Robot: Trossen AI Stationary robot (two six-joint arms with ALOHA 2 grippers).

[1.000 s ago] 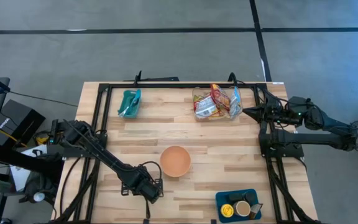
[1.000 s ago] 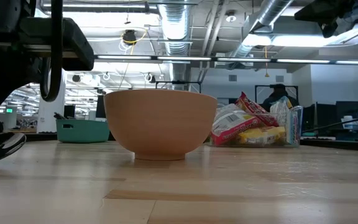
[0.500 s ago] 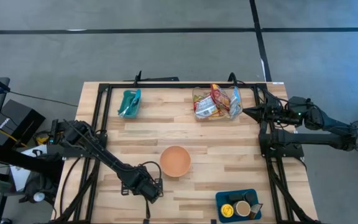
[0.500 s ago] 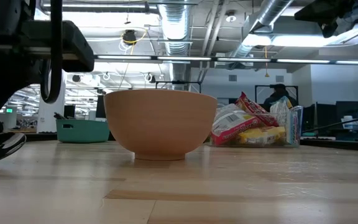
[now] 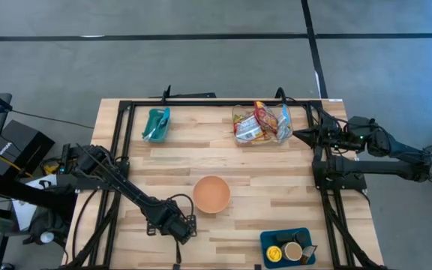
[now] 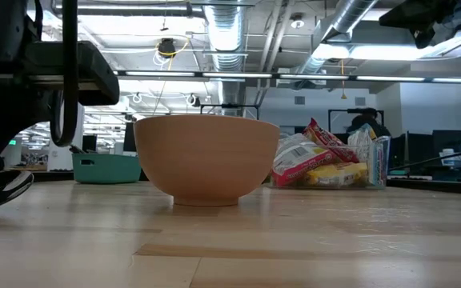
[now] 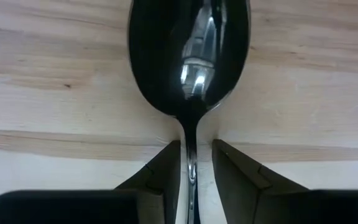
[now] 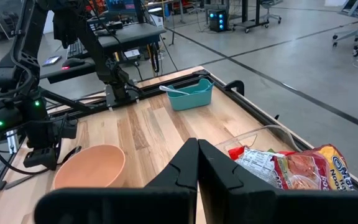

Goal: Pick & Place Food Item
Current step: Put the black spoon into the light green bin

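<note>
A dark shiny spoon (image 7: 188,56) lies on the wooden table near its front left; its bowl also shows in the low view (image 6: 2,188). My left gripper (image 7: 196,149) points down over it (image 5: 178,227). Its fingers stand narrowly apart on either side of the spoon's handle (image 7: 191,168), just behind the bowl, with wood showing between them and the handle. A tan bowl (image 5: 211,193) stands upright mid-table. A pile of food packets (image 5: 261,124) lies at the far right. My right gripper (image 8: 197,149) is shut and empty beside the packets (image 5: 298,135).
A teal bin (image 5: 156,124) holding a light spoon stands at the far left. A blue tray (image 5: 287,247) with small cups sits at the near right edge. A black frame (image 5: 201,105) borders the table. Bare wood lies between the bowl and the packets.
</note>
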